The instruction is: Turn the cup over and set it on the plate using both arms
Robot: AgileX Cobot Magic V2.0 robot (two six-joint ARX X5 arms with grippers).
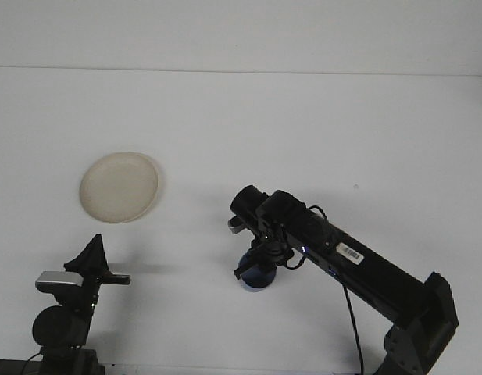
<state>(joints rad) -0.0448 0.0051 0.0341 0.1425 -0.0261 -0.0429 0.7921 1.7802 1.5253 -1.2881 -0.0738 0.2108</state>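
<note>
My right arm (pixel 358 266) stretches in from the lower right corner, low over the table (pixel 319 125), with its wrist bent down at the middle. The right gripper (pixel 256 266) points at the tabletop and sits right on the cup (pixel 257 276), a small blue one near the front middle. Looks like it's clamped on the cup, but the fingers are buried in black hardware, so honestly I can't tell how wide they are. There's a white barcode sticker (pixel 349 251) on the forearm, too small to read.

My left gripper (pixel 94 258) is parked at the lower left, held about level, well apart from everything. It's closed. The plate (pixel 119 187) sits bare at the left, above that gripper and well away from the cup.
</note>
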